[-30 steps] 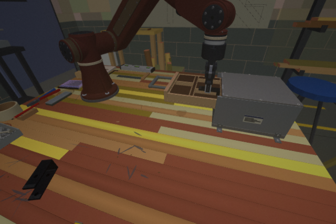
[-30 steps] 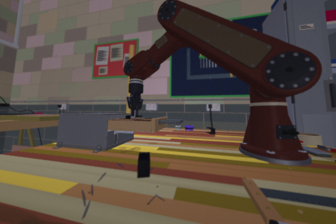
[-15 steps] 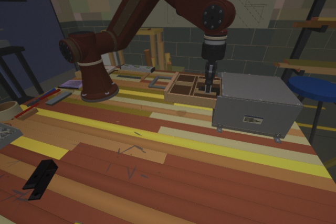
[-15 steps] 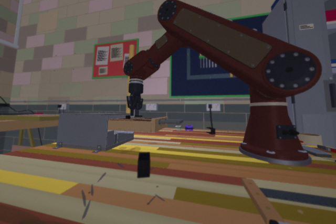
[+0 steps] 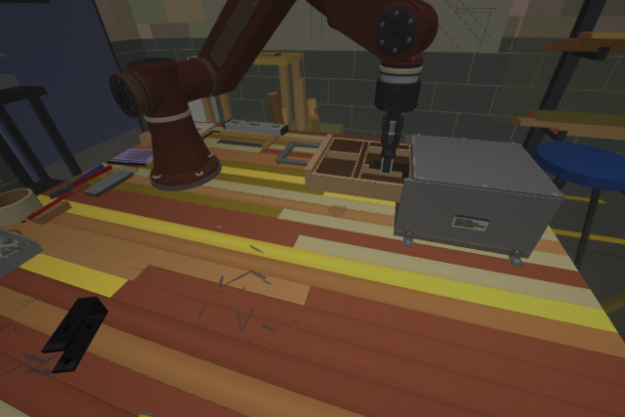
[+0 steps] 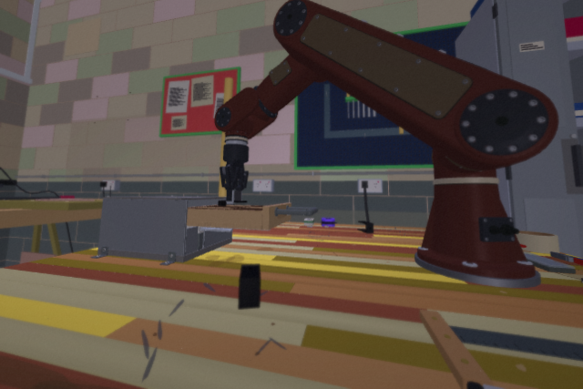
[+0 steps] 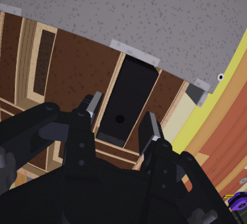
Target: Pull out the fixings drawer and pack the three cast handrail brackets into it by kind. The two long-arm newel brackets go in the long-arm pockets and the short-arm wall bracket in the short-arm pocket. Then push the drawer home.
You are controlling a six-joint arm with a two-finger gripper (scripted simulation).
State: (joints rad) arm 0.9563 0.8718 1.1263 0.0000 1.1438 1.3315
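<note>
At the back of the bench the wooden drawer stands pulled out of the grey cabinet. It is split into several brown-floored pockets. A black bracket lies in a narrow pocket close to the cabinet, its far end under the cabinet's edge. Another black bracket lies on the bench top far from the drawer, near the front left corner. I see no third bracket. My gripper hangs straight over the bracket in the pocket. It is open and holds nothing.
A grey tray sits at the bench's left edge, with a tape roll behind it. The drawer's grey handle points toward the arm's base. Pencils and a flat grey bar lie left of the base. A blue stool stands right of the cabinet.
</note>
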